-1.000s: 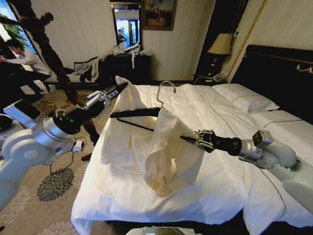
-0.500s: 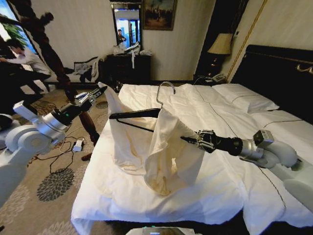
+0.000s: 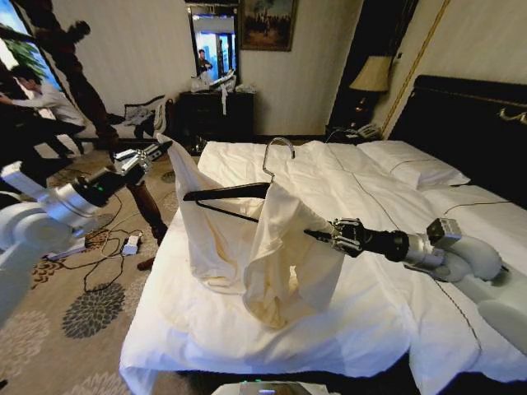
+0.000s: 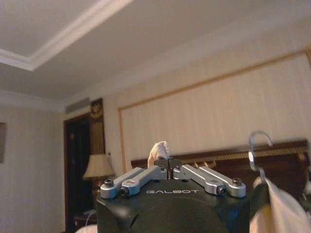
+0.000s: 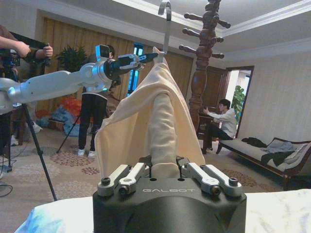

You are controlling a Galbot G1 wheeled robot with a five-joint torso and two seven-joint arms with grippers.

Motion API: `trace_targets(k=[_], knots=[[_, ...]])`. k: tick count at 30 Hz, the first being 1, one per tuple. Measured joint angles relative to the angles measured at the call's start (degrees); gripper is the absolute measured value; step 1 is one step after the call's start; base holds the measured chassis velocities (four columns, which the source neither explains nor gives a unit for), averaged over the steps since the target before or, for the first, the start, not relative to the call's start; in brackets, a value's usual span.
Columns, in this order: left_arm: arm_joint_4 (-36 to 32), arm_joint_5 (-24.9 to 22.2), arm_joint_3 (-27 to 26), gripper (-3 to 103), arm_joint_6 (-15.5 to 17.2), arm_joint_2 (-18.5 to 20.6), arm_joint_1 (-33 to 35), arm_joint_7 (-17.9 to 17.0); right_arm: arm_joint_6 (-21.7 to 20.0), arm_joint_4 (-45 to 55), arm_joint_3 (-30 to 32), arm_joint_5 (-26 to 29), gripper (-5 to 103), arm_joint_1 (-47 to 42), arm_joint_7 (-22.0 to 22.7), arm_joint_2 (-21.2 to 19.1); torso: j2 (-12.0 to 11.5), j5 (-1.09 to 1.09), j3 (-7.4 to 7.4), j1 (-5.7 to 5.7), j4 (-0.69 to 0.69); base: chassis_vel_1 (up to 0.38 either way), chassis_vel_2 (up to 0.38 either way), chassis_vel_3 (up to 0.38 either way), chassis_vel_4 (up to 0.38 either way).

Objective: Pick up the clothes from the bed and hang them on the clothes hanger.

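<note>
Warm, dim indoor light; daylight enters from a window (image 3: 16, 49) at ten o'clock in the head view. Its edges bow outward. The wrist views look soft, hazy.

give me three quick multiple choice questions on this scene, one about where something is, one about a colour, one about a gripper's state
1. Where is the left gripper?
A. Flat on the pillows
B. Raised off the bed's left side, holding a corner of the shirt
C. On the floor under the bed

2. What colour is the shirt?
A. Cream, pale yellow
B. Dark blue
C. Red

3. What is the right gripper doing?
A. Hanging open over the lamp
B. Shut on the shirt, near the hanger's right arm
C. Shut on a pillow

Answers:
1. B: the head view shows it lifted beside the bed with fabric stretched up to its tip.
2. A: it looks yellower than the white bedding.
3. B: the right wrist view shows cloth pinched between its fingers.
</note>
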Motion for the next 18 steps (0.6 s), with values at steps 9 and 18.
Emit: trace_targets(k=[9, 18], knots=[[2.5, 7.8, 2.3, 0, -0.1, 2.4, -0.5, 5.2, 0.1, -0.1, 0.2, 1.1, 21, 0.6, 0.0, -1.4, 0.0, -0.01, 0.00, 0.00, -0.01, 0.000, 0.000, 0.000, 0.000], [5.2, 8.7, 3.6, 0, -0.7, 2.6, -2.6, 7.9, 0.5, -1.4, 0.7, 1.0, 21, 0.9, -0.3, -2.6, 0.0, -0.01, 0.00, 0.00, -0.01, 0.000, 0.000, 0.000, 0.000]])
